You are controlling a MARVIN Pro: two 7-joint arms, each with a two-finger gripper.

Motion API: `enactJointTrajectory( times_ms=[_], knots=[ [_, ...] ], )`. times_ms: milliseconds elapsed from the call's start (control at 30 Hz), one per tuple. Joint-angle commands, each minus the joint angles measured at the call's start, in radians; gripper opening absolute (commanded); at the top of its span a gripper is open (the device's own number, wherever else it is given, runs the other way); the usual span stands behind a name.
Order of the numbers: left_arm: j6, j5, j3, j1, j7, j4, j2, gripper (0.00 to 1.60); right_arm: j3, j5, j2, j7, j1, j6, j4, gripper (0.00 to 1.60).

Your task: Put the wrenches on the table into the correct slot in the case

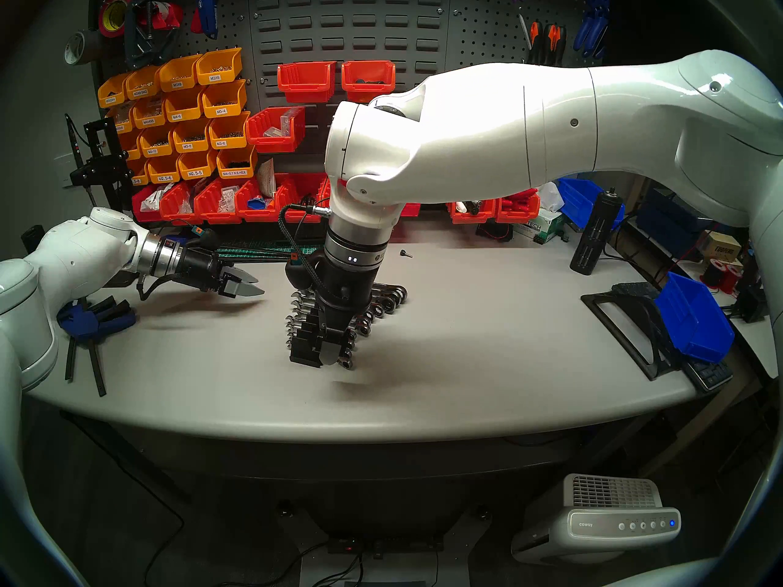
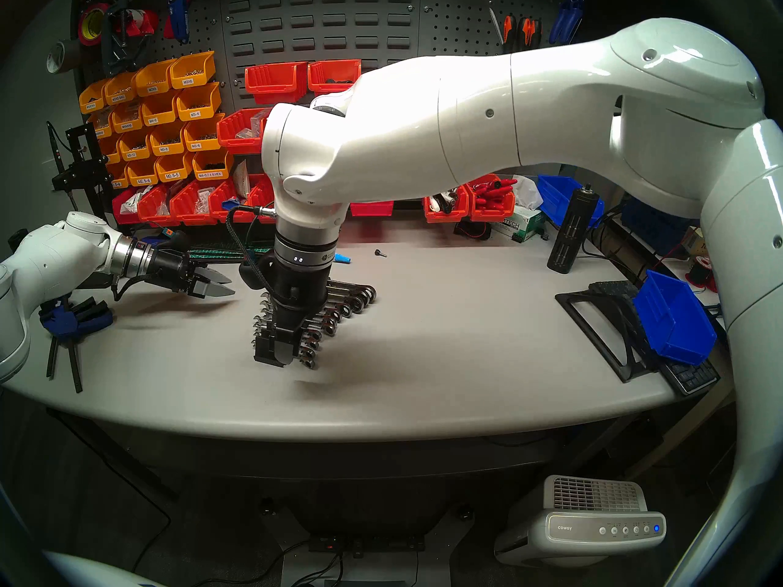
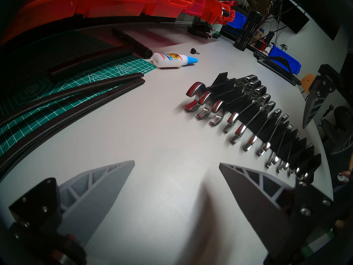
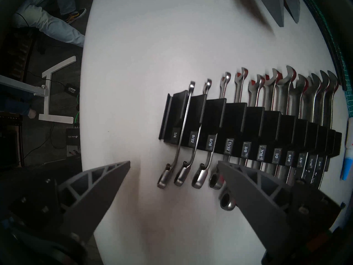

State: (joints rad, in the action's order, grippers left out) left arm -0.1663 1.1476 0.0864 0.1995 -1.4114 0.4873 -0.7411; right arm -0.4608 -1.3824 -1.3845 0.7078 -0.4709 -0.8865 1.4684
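The black wrench rack (image 1: 303, 354) lies mid-table on the pale grey table (image 1: 466, 340), with white size labels from 1/4 to 3/4 (image 4: 235, 113). Several chrome wrenches sit in its grooves. The slimmest wrench (image 4: 183, 123) lies in the end groove by the 1/4 label. No loose wrench shows on the table. My right gripper (image 1: 334, 357) points down over the rack's near end and is open and empty (image 4: 174, 161). My left gripper (image 1: 259, 286) hovers low to the left of the rack, open and empty (image 3: 176, 162).
A glue bottle (image 3: 168, 60), a green cutting mat (image 3: 57, 83) and black rods lie behind the rack. A blue clamp (image 1: 91, 319) is at the far left. A black stand with a blue bin (image 1: 695, 319) is at the right. Red bins (image 1: 220, 200) line the back.
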Motion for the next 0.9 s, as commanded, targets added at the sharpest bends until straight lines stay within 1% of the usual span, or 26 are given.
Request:
enactJointTrajectory(
  times_ms=[0,167,200,300,333,467,500,567,633,667,733,767,800,867],
  knots=[
    [0.001,0.003,-0.010,-0.026,0.000,-0.001,-0.002,1.60,0.034,0.020,0.087,-0.003,-0.100,0.013,-0.005,1.60],
    [0.001,0.003,-0.010,-0.026,0.000,-0.001,-0.002,1.60,0.052,0.038,0.134,-0.010,-0.118,0.058,0.000,1.60],
    [0.001,0.003,-0.010,-0.026,0.000,-0.001,-0.002,1.60,0.078,0.043,0.194,-0.061,-0.109,0.126,0.017,1.60],
    [0.001,0.003,-0.010,-0.026,0.000,-0.001,-0.002,1.60,0.078,0.043,0.194,-0.061,-0.109,0.126,0.017,1.60],
    [0.001,0.003,-0.010,-0.026,0.000,-0.001,-0.002,1.60,0.079,0.045,0.209,-0.064,-0.111,0.134,0.014,1.60],
    [0.001,0.003,-0.010,-0.026,0.000,-0.001,-0.002,1.60,0.079,0.045,0.209,-0.064,-0.111,0.134,0.014,1.60],
    [0.001,0.003,-0.010,-0.026,0.000,-0.001,-0.002,1.60,0.067,0.043,0.199,-0.061,-0.120,0.137,-0.001,1.60],
    [0.001,0.003,-0.010,-0.026,0.000,-0.001,-0.002,1.60,0.083,0.052,0.235,-0.083,-0.115,0.159,0.014,1.60],
    [0.001,0.003,-0.010,-0.026,0.000,-0.001,-0.002,1.60,0.077,0.049,0.231,-0.093,-0.121,0.171,0.005,1.60],
    [0.001,0.003,-0.010,-0.026,0.000,-0.001,-0.002,1.60,0.089,0.053,0.258,-0.110,-0.115,0.186,0.018,1.60],
    [0.001,0.003,-0.010,-0.026,0.000,-0.001,-0.002,1.60,0.097,0.052,0.284,-0.137,-0.113,0.213,0.027,1.60],
    [0.001,0.003,-0.010,-0.026,0.000,-0.001,-0.002,1.60,0.091,0.048,0.280,-0.144,-0.118,0.224,0.022,1.60],
    [0.001,0.003,-0.010,-0.026,0.000,-0.001,-0.002,1.60,0.097,0.044,0.294,-0.159,-0.115,0.240,0.028,1.60],
    [0.001,0.003,-0.010,-0.026,0.000,-0.001,-0.002,1.60,0.095,0.041,0.299,-0.168,-0.116,0.248,0.031,1.60]
  ],
)
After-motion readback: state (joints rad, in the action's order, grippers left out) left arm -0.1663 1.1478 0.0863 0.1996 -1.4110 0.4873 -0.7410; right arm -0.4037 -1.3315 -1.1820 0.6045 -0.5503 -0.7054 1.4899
